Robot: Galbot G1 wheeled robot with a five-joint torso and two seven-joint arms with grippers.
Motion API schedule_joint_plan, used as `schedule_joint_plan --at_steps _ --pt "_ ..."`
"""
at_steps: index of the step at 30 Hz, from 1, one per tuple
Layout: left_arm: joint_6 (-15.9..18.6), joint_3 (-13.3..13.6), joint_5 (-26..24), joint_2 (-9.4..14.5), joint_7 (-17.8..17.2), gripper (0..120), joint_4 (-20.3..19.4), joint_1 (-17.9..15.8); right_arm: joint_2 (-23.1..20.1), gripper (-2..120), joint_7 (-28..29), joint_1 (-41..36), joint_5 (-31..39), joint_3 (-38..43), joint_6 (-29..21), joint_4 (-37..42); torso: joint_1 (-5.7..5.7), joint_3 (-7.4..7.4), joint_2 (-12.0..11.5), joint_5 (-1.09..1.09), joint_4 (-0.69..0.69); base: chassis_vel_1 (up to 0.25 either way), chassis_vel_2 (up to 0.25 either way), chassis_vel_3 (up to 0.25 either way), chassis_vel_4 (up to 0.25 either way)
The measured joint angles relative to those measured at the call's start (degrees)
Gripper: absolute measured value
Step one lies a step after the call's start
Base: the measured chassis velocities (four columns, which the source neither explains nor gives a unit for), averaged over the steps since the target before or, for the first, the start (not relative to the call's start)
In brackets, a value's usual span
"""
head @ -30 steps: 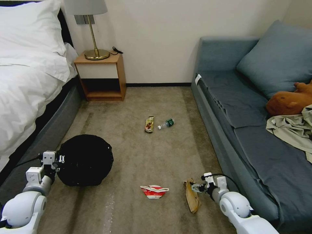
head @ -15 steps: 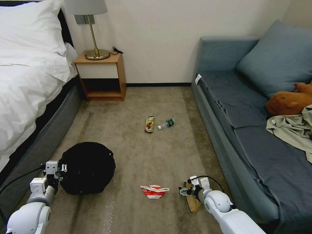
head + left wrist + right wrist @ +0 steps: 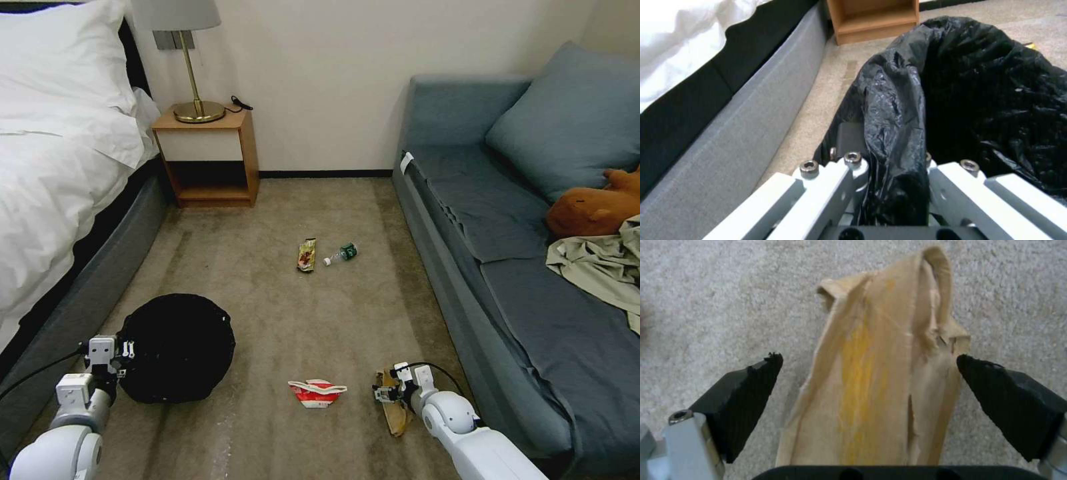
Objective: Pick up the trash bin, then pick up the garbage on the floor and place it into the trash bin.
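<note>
The trash bin (image 3: 177, 347), lined with a black bag, is at the lower left beside the bed. My left gripper (image 3: 125, 349) is shut on its near rim; the left wrist view shows the bag-covered rim (image 3: 898, 133) pinched in that gripper (image 3: 889, 160). Garment-free floor holds the garbage: a tan-brown paper scrap (image 3: 395, 410), a red-and-white carton (image 3: 317, 392), a snack wrapper (image 3: 306, 255) and a small bottle (image 3: 341, 254). My right gripper (image 3: 383, 393) hangs open low over the scrap (image 3: 876, 383), one black pad (image 3: 751, 396) on each side of it.
A white bed (image 3: 60, 167) with a grey base runs along the left. A wooden nightstand (image 3: 210, 157) with a lamp stands at the back wall. A blue sofa (image 3: 520, 267) lines the right, carrying a plush toy (image 3: 590, 210) and a beige garment (image 3: 600, 263).
The left gripper and the bin have come nearer and lower in the head view. The right gripper has shifted left and lower, over the scrap's far part.
</note>
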Motion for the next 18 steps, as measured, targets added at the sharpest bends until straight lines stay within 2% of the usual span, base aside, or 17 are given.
schedule_joint_plan --at_steps 3,5,6,8,9,11,14,16,17,18 --pt "-0.1 0.05 0.05 -0.24 0.0 5 -0.27 0.14 0.01 98 -0.6 -0.12 -0.23 0.27 0.4 -0.28 0.0 0.0 0.0 0.0 0.0 0.0 0.0 0.0 0.0" --pt "-0.1 -0.11 -0.04 -0.29 0.02 5 -0.57 0.2 -0.05 87 -1.15 -0.43 -0.45 0.64 1.0 -0.36 0.0 0.0 0.0 0.0 0.0 0.0 0.0 0.0 0.0" --pt "-0.1 -0.11 -0.04 -0.29 0.02 5 -0.57 0.2 -0.05 87 -1.15 -0.43 -0.45 0.64 1.0 -0.36 0.0 0.0 0.0 0.0 0.0 0.0 0.0 0.0 0.0" --pt "-0.1 -0.52 -0.22 -0.29 0.04 5 -0.7 0.22 -0.02 77 -1.59 -0.89 -0.74 1.01 1.33 -0.15 0.0 0.0 0.0 0.0 0.0 0.0 0.0 0.0 0.0" --pt "-0.1 -0.52 -0.22 -0.29 0.04 5 -0.7 0.22 -0.02 77 -1.59 -0.89 -0.74 1.01 1.33 -0.15 0.0 0.0 0.0 0.0 0.0 0.0 0.0 0.0 0.0" --pt "-0.1 -0.69 -0.29 -0.27 0.05 5 -0.94 0.37 0.37 65 -1.85 -1.31 -1.33 1.45 1.72 0.1 0.0 0.0 0.0 0.0 0.0 0.0 0.0 0.0 0.0" --pt "-0.1 -0.69 -0.3 -0.34 0.05 5 -1.15 0.44 0.58 58 -1.96 -1.4 -1.61 1.66 1.91 0.1 0.0 0.0 0.0 0.0 0.0 0.0 0.0 0.0 0.0" --pt "-0.11 -0.69 -0.3 -0.54 0.03 5 -1.51 0.67 0.67 47 -2.22 -1.45 -1.94 1.94 2.21 0.1 0.0 0.0 0.0 -0.01 0.0 0.0 0.0 0.0 0.0" --pt "-0.11 -0.69 -0.3 -0.54 0.03 5 -1.51 0.67 0.67 47 -2.22 -1.45 -1.94 1.94 2.21 0.1 0.0 0.0 0.0 -0.01 0.0 0.0 0.0 0.0 0.0" --pt "-0.11 -0.68 -0.3 -0.59 0.02 5 -1.66 0.8 0.66 42 -2.26 -1.47 -2.0 1.97 2.27 0.14 0.0 0.0 0.0 0.0 0.0 0.0 0.0 0.0 0.0"
